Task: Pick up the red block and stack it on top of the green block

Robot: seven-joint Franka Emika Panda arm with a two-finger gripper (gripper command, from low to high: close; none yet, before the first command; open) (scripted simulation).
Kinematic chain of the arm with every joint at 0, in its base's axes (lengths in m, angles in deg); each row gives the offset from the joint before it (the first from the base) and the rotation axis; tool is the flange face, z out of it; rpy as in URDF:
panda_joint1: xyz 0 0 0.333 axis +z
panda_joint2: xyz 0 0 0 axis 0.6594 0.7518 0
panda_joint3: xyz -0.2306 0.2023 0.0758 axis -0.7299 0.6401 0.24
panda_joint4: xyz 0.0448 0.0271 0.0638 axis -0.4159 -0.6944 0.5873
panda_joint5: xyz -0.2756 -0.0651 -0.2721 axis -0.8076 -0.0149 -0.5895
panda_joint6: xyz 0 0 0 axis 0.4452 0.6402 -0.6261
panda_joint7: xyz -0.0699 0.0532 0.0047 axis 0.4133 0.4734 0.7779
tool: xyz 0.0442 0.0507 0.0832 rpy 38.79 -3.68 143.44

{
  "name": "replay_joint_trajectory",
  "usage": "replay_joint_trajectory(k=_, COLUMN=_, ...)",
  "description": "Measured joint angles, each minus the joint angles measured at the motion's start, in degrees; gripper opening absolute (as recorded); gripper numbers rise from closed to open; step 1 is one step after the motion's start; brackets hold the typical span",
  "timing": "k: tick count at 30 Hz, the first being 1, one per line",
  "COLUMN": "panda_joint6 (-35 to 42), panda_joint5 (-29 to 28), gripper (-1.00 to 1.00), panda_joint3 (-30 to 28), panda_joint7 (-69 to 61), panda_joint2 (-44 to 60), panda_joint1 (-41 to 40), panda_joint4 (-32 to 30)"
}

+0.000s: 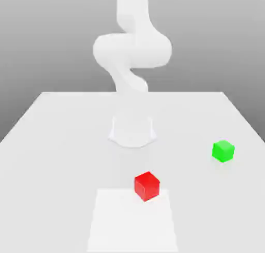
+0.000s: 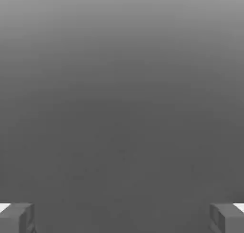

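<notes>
Exterior view: the red block sits on the worktop, near the front; the green block lies well apart toward that view's right. Both look light, rigid, smooth; opposite flat sides suit a grip.

Hand view: gripper jaws wide, holding nothing.

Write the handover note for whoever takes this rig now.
Claw: open, holding nothing; fingertips spread wide in the hand view.
Red block: on the table, in front of the arm's base.
Green block: on the table, toward the exterior view's right, apart from the red.
Done: nothing yet.
Left: grasp red, lift, stack on green.
</notes>
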Motion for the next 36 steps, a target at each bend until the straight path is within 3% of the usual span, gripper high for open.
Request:
replay_joint_trajectory(k=16, panda_joint6=-23.6, panda_joint5=-1.8, gripper=0.00, panda_joint3=-3.7, panda_joint7=-20.4, panda_joint2=28.4, panda_joint1=8.3, panda_joint4=-31.1)
replay_joint_trajectory(k=24, panda_joint6=-41.9, panda_joint5=2.0, gripper=0.00, panda_joint3=-1.1, panda_joint7=-26.2, panda_joint2=50.9, panda_joint1=7.4, panda_joint4=-32.4)
replay_joint_trajectory(k=25, panda_joint6=-42.9, panda_joint5=2.1, gripper=-1.00, panda_joint3=-0.7, panda_joint7=-26.3, panda_joint2=52.0, panda_joint1=7.1, panda_joint4=-32.3)
replay_joint_trajectory(k=31, panda_joint6=-43.3, panda_joint5=1.9, gripper=-1.00, panda_joint3=-0.5, panda_joint7=-26.2, panda_joint2=52.6, panda_joint1=6.9, panda_joint4=-32.2)
replay_joint_trajectory(k=36, panda_joint6=-36.5, panda_joint5=0.5, gripper=-1.00, panda_joint3=-1.1, panda_joint7=-25.1, panda_joint2=44.8, panda_joint1=7.1, panda_joint4=-33.3)
